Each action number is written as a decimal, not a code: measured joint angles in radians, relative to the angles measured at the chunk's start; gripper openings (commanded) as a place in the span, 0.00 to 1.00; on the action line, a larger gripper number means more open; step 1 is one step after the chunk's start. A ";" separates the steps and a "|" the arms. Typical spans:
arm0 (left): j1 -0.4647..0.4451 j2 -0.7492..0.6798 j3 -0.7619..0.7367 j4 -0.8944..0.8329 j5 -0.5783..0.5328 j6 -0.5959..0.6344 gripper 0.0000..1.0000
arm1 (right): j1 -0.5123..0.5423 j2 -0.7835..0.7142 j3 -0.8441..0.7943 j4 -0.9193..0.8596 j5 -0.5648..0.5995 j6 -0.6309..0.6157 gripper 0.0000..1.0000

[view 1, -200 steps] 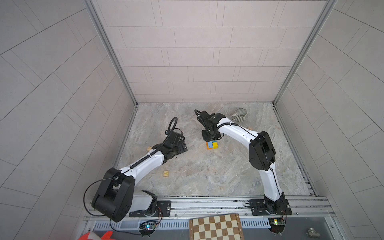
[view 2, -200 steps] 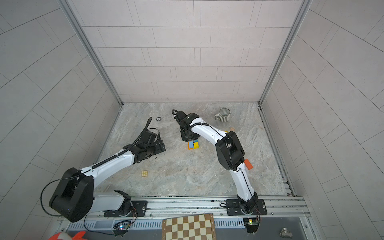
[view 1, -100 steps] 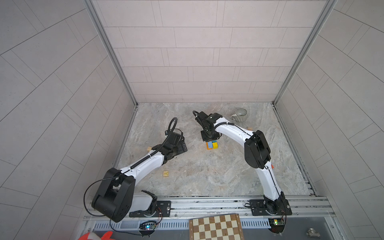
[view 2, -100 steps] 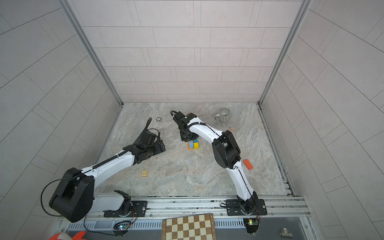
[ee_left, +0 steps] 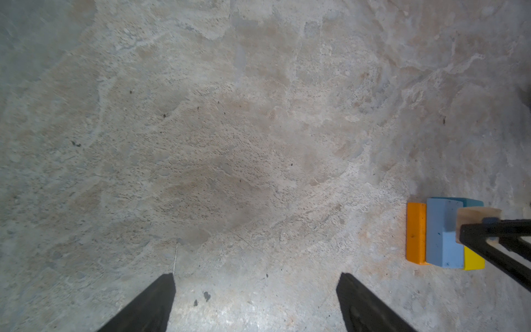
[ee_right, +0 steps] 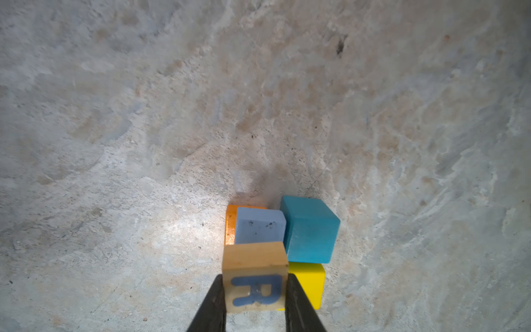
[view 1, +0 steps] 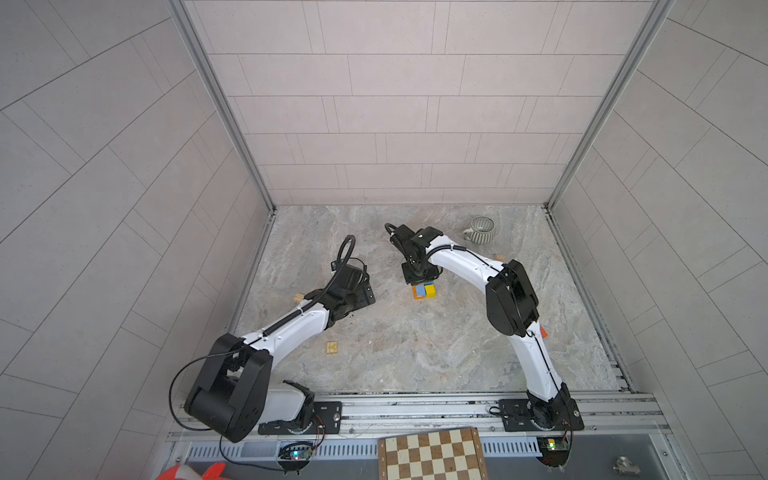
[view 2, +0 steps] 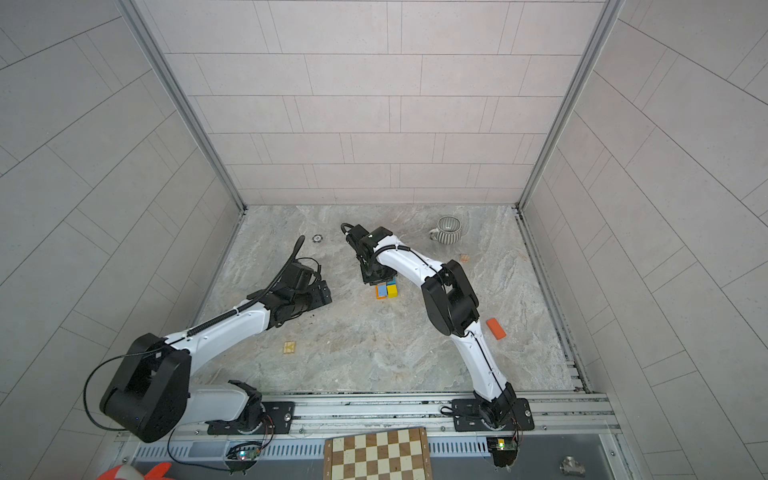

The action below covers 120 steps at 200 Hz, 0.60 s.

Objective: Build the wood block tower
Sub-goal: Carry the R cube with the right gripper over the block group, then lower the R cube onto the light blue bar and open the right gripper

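The tower (view 1: 424, 289) (view 2: 386, 289) is a low cluster on the floor: an orange block (ee_right: 230, 224), a light blue block (ee_right: 260, 227) on it, a teal cube (ee_right: 310, 230) and a yellow block (ee_right: 307, 284). My right gripper (ee_right: 255, 277) is shut on a natural wood cube with a blue letter R (ee_right: 255, 287), held over the light blue and yellow blocks. Whether the cube touches them I cannot tell. My left gripper (ee_left: 255, 276) hangs open over bare floor, left of the cluster, with nothing between its fingers.
Loose blocks lie around: a natural cube (view 1: 298, 297) by the left arm, a flat lettered piece (view 1: 331, 348), a small one (view 1: 500, 258) and an orange-red block (view 2: 495, 328). A striped mug (view 1: 482, 228) stands at the back right. A chessboard (view 1: 432, 455) lies beyond the front rail.
The right arm's elbow has swung a little to the left while its gripper stays over the cluster with the cube. The left arm has not moved.
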 measured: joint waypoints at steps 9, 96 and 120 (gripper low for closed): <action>0.000 0.002 0.000 0.001 0.001 0.000 0.95 | 0.000 0.002 0.001 0.000 0.000 0.000 0.32; 0.000 0.009 0.000 0.002 0.027 0.001 0.95 | -0.011 0.022 0.011 0.000 0.000 -0.003 0.39; 0.000 0.009 0.000 0.002 0.032 0.001 0.95 | -0.011 0.023 0.015 0.000 -0.001 -0.003 0.41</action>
